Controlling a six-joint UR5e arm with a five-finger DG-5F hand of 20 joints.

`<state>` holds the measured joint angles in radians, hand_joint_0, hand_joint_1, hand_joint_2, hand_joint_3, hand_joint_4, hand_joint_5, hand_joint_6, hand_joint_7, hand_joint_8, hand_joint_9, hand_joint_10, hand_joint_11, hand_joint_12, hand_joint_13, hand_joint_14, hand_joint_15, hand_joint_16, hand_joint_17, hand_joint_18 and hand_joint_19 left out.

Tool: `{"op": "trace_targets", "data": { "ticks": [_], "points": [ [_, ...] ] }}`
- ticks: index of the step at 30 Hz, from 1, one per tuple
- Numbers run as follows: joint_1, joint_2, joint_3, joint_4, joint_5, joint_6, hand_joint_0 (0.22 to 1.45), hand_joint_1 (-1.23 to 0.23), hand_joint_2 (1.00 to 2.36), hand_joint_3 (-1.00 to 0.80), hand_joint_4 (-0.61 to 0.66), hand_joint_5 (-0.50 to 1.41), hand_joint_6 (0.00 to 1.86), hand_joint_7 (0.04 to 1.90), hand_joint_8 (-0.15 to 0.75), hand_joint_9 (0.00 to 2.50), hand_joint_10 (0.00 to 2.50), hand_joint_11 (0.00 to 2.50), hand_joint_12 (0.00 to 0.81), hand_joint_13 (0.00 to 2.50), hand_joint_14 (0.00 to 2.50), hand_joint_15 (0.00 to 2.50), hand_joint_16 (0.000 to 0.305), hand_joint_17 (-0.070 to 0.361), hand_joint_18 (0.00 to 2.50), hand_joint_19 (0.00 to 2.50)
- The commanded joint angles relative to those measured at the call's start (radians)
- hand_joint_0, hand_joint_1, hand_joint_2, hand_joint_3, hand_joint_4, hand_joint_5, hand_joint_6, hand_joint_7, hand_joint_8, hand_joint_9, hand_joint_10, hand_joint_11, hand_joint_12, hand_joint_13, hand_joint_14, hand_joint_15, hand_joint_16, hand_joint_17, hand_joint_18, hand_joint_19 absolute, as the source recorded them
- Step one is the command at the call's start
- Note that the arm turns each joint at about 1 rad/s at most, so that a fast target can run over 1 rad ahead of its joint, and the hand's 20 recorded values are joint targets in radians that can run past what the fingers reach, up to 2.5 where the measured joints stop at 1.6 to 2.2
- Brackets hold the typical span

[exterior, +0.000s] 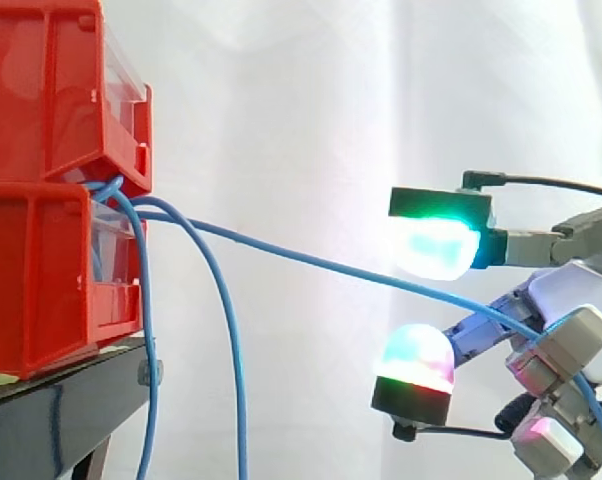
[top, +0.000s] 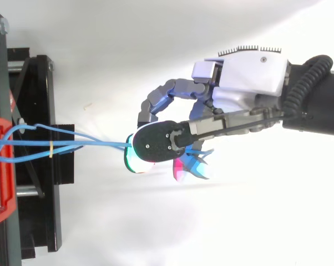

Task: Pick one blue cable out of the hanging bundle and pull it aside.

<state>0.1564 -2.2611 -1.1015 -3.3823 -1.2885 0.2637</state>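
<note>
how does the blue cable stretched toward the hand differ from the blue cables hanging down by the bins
Pose: the stretched cable runs nearly straight, slanting down to the hand; the hanging cables arc out and drop beside the black stand. State: the stretched cable looks taut, gripped by the hand; the hanging cables are slack and untouched. Both are thin, blue, and emerge between the two red bins.

Obs.: one thin blue cable (exterior: 311, 262) drawn taut, standing apart from the bundle (exterior: 146, 350). It leaves the gap between the two stacked red bins (exterior: 41, 270), slopes down to the right into the curled hand (exterior: 571, 300), then drops away below it. Bundle: two blue strands hang slack beside the lower bin, arching out, then falling straight. Seen from above, a yellow tie (top: 51, 147) binds the strands near the bins.
</note>
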Motion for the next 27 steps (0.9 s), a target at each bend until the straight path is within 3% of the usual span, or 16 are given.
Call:
{"op": "trace_targets", "data": {
  "ticks": [1,6,12,17,23,27],
  "points": [
    [0.0,0.003,0.002,0.0,0.0,-0.04,0.37,-0.54,1.0,-0.5,0.04,-0.08,0.91,0.82,0.328,1.48,0.02,1.24,0.411,1.08,0.02,0.64,0.067,0.151,0.9,0.44],
    [0.0,0.003,0.002,0.005,0.0,-0.041,0.36,-0.52,1.0,-0.5,0.03,-0.08,0.91,0.79,0.329,1.49,0.02,1.23,0.413,1.09,0.02,0.63,0.068,0.152,0.9,0.45],
    [0.0,0.005,0.002,0.011,-0.002,-0.043,0.54,-0.62,1.0,-0.5,-0.06,-0.1,0.92,0.86,0.238,1.44,0.02,1.26,0.334,1.02,0.03,0.67,0.051,0.115,0.77,0.51],
    [0.0,0.005,0.002,0.021,-0.002,-0.043,0.57,-0.67,1.0,-0.5,-0.09,-0.1,0.92,0.84,0.223,1.41,0.02,1.23,0.324,1.01,0.02,0.68,0.049,0.11,0.75,0.52],
    [0.0,0.014,0.0,0.034,-0.002,-0.06,0.5,-0.62,1.0,-0.5,-0.09,-0.1,0.93,0.79,0.247,1.42,0.02,1.17,0.336,1.03,0.02,0.66,0.053,0.119,0.78,0.5],
    [0.0,0.022,0.002,0.043,0.0,-0.103,0.58,-0.58,1.0,-0.5,-0.14,-0.09,0.92,0.85,0.214,1.45,0.03,1.18,0.313,1.04,0.02,0.67,0.047,0.106,0.76,0.52]
  ]
}}
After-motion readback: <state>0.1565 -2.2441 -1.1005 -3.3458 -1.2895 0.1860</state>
